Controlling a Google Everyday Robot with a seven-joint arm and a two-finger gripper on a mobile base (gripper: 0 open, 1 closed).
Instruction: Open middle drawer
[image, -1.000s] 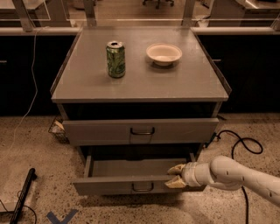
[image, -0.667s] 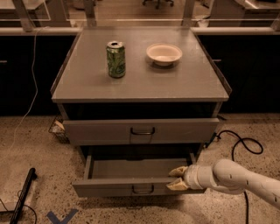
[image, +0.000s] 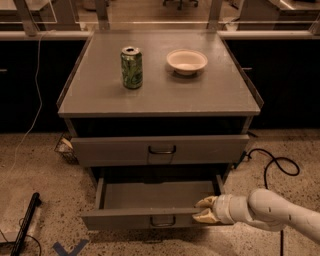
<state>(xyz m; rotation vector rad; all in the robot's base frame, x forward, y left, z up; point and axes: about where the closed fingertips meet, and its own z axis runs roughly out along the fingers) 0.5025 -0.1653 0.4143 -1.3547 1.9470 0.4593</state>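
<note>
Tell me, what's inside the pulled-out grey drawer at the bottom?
The pulled-out grey metal middle drawer shows only a bare grey tray floor. Its back part is hidden in shadow under the grey drawer above. The robot's tan gripper sits at its right front edge.

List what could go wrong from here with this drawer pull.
1. The gripper sits at the right end of the middle drawer front, away from its central handle; an off-centre pull may skew or jam it.
2. The black cable on the floor lies near the arm and might snag.
3. A jerk could topple the green can on the cabinet top.
</note>
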